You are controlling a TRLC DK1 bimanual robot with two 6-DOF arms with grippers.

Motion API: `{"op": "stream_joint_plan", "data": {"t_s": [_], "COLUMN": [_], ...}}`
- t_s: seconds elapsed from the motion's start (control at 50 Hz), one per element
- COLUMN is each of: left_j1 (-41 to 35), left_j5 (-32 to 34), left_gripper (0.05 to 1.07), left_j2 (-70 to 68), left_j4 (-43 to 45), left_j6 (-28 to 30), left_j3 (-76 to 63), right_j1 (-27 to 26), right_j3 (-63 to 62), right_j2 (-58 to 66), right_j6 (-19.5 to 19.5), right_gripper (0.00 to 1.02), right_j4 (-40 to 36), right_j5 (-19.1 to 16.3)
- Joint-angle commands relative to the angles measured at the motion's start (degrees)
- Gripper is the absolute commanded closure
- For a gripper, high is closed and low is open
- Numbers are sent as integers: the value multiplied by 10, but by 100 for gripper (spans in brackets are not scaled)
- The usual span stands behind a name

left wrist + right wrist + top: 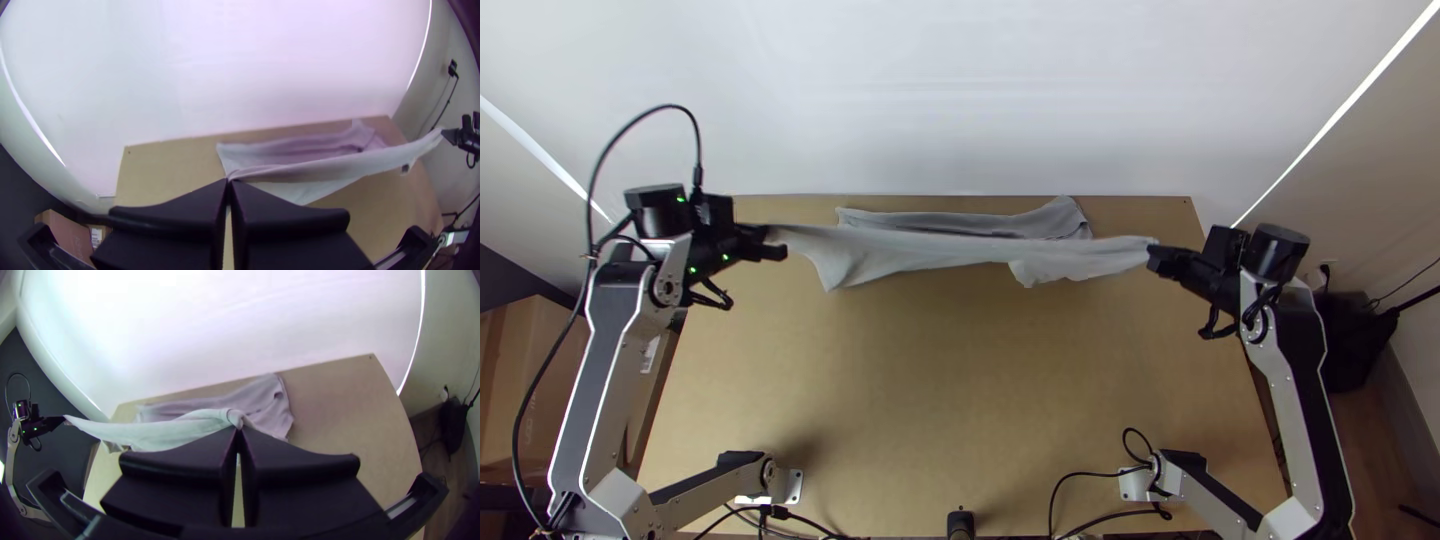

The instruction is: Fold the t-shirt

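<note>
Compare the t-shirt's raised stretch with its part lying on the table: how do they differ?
The raised stretch is drawn out between the left pincer and the right pincer; the lying part rests near the far edge of the table. The raised stretch reaches farther to both sides; the lying part spans less. The raised stretch looks paler, the lying part darker. Both are greyish cloth.

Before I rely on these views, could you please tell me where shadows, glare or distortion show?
Top view: a soft shadow on the table by the left arm's base, bright lines flanking the white wall; left wrist view: pale glare across the wall, lines bowed, upper corners dark; right wrist view: wall nearly washed out, lines bowed again.
</note>
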Motion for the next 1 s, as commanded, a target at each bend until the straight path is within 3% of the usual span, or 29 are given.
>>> {"op": "stream_joint_plan", "data": {"t_s": [0.0, 0.12, 0.34, 0.56, 0.68, 0.86, 0.98], "left_j1": [7, 8, 7, 8, 8, 8, 8], "left_j5": [-22, -51, -81, -101, -105, -110, -119], "left_gripper": [105, 105, 105, 105, 105, 105, 105], "left_j2": [10, 11, 32, 129, 187, 196, 160], "left_j4": [21, 76, 174, 176, 171, 214, 216], "left_j6": [-42, -64, -67, -68, -68, -63, -71], "left_j3": [67, 115, 195, 345, 440, 473, 462], "right_j1": [0, -2, -7, 17, 22, 35, 37], "right_j3": [59, 141, 344, 544, 674, 688, 646], "right_j2": [23, 65, 184, 317, 390, 379, 313], "right_j6": [23, 32, 31, 17, 15, 4, 33], "right_gripper": [100, 100, 100, 100, 100, 100, 100], "right_j4": [52, 89, 117, 117, 113, 165, 165], "right_j5": [6, 9, 70, 150, 175, 197, 201]}}
